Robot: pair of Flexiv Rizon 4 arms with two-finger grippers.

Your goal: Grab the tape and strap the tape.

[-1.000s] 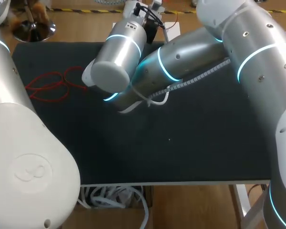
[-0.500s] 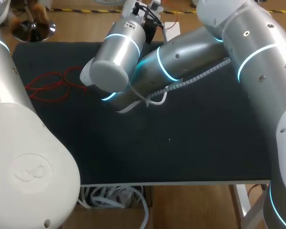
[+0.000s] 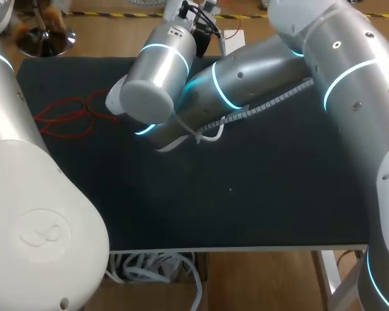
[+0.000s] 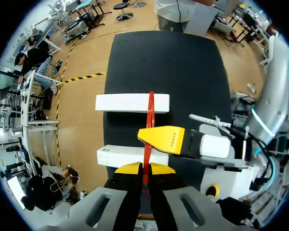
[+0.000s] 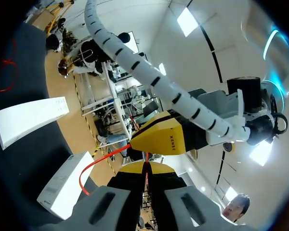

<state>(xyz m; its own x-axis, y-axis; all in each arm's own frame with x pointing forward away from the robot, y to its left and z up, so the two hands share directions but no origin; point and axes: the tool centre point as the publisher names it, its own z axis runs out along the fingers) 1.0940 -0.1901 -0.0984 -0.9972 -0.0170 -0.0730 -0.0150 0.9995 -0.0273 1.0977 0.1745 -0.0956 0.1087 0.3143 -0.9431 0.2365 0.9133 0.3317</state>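
Closest in, our left jaws are pinched shut on the red tape [image 4: 151, 103], which runs out as a thin strip from between the two yellow tips. Just ahead of them our right jaws have hold of the same strip, one yellow fingertip [image 4: 161, 139] lying across it. The right wrist view agrees: those tips are closed with only the thin red line between them. Both pairs of jaws grip the tape close together.

Under and just beyond the jaws lies the nearer white box [image 4: 120, 155]. Beyond it, parallel and a little apart, lies the farther white box [image 4: 130, 103]. The tape runs over the end of the nearer one and straight across the farther one. We cannot tell whether it rests on them or hangs just above.

Past the boxes stretches the black table [image 3: 259, 194]. In the head view our right arm [image 3: 246, 78] reaches across it to its far edge, hiding the jaws and most of the boxes. Our left arm [image 3: 26, 214] fills the near left corner. Red loops [image 3: 71, 116] lie on the table well apart from the boxes. Whether they join the held strip we cannot tell.

We judge the grabbing done. The strapping looks begun at most. The tape is drawn over the boxes, but nothing shows it passed around them or fastened, so that part is left to do.
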